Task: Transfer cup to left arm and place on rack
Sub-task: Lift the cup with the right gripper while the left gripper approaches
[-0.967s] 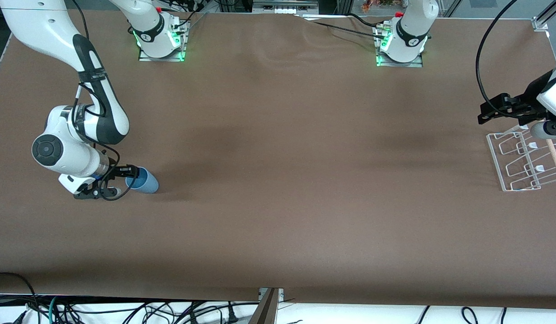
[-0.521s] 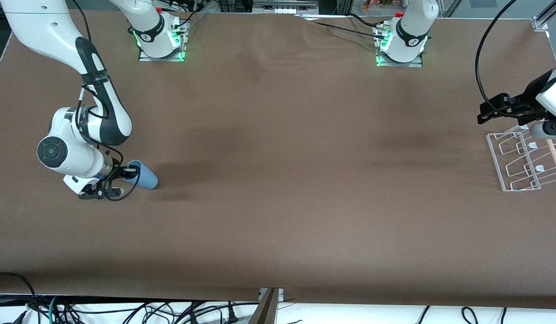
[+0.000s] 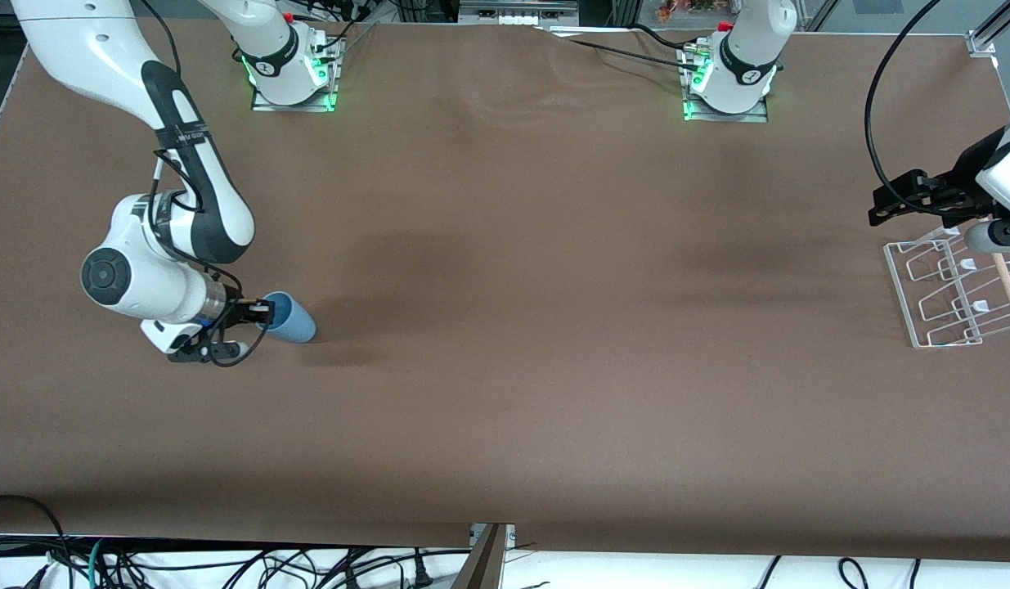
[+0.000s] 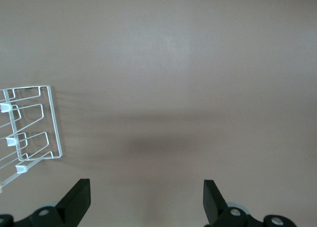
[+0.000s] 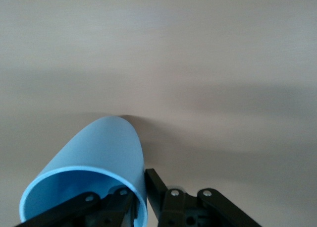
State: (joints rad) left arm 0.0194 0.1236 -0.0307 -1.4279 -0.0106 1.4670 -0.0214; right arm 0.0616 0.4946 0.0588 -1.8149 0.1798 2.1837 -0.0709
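The light-blue cup (image 3: 290, 319) is held on its side by my right gripper (image 3: 263, 312), which is shut on the cup's rim, one finger inside the mouth and one outside, over the table toward the right arm's end. In the right wrist view the cup (image 5: 94, 167) fills the lower part and my right gripper (image 5: 140, 192) pinches its wall. My left gripper (image 3: 885, 206) is open and empty, up beside the rack (image 3: 950, 298) at the left arm's end. In the left wrist view its fingers (image 4: 77, 199) stand wide apart and the rack (image 4: 29, 130) shows at the edge.
The brown table (image 3: 554, 327) is bare between the two arms. The arm bases (image 3: 292, 74) stand at the table's far edge. A thick black cable (image 3: 881, 106) loops above the left wrist. Cables lie below the table's front edge.
My right arm has closed on the cup and moved a little toward the middle of the table. The left arm has not moved.
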